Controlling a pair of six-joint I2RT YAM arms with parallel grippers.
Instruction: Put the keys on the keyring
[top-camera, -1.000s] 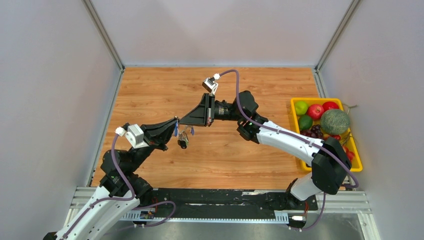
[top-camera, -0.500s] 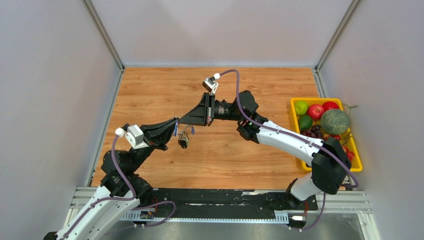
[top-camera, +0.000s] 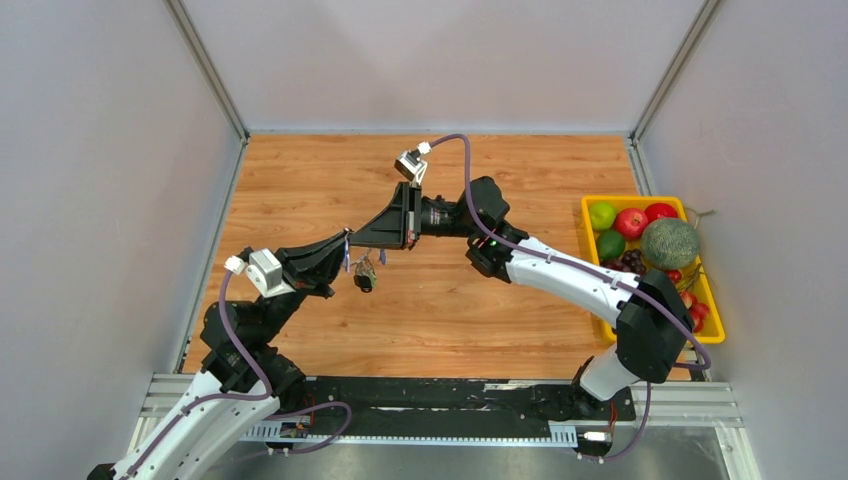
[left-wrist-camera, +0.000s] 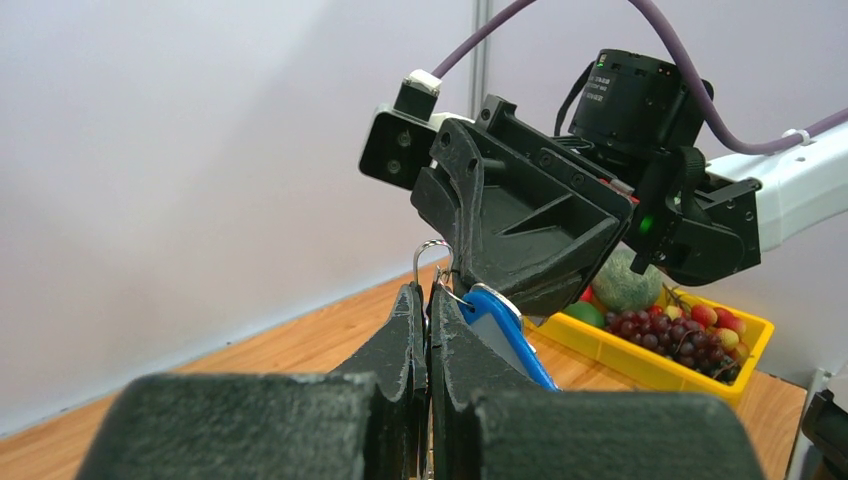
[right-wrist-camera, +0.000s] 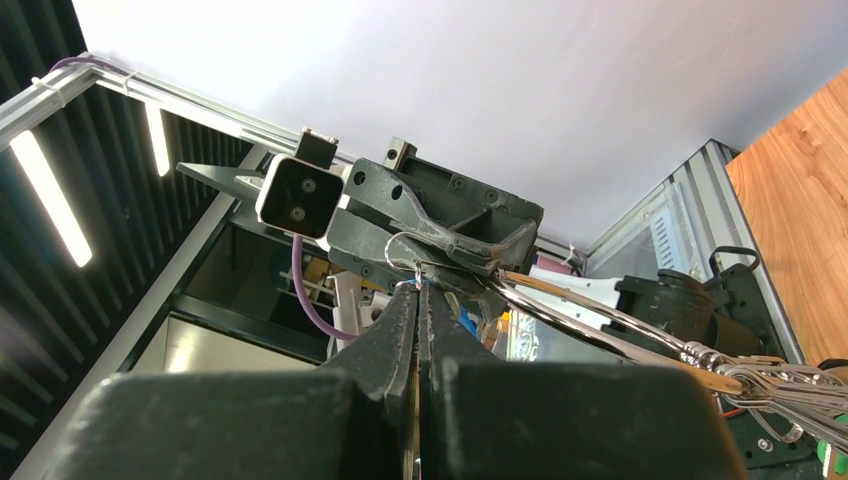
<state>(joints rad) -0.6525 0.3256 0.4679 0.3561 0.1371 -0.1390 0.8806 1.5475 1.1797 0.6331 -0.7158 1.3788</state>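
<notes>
Keyring (left-wrist-camera: 428, 252) wire is being pinched between the jaws of the left gripper (left-wrist-camera: 427, 298) at the centre of the left wrist view. The jaws are pressed almost together, and only a small silver loop is being left showing above them. A blue key tag (left-wrist-camera: 508, 330) is being carried just right of those jaws. The right gripper (right-wrist-camera: 418, 292) is likewise being held shut, tip to tip with the left one. The same wire appears to be caught at its tips, though this is being judged rather than plainly seen. The keys (top-camera: 365, 272) are being dangled just below the meeting point, left of centre in the top view, above the wooden table (top-camera: 450, 320).

The threading step is judged to be in hand, with the ring being braced by both arms. The next move is thought to call for a small, matched turn, so that the coil is spread and a key is slid round it without either grip slipping.

In the top view the hanging bunch is being shown, but the ring is too small to be made out. In the right wrist view silver shafts are being shown running toward the lower right.
</notes>
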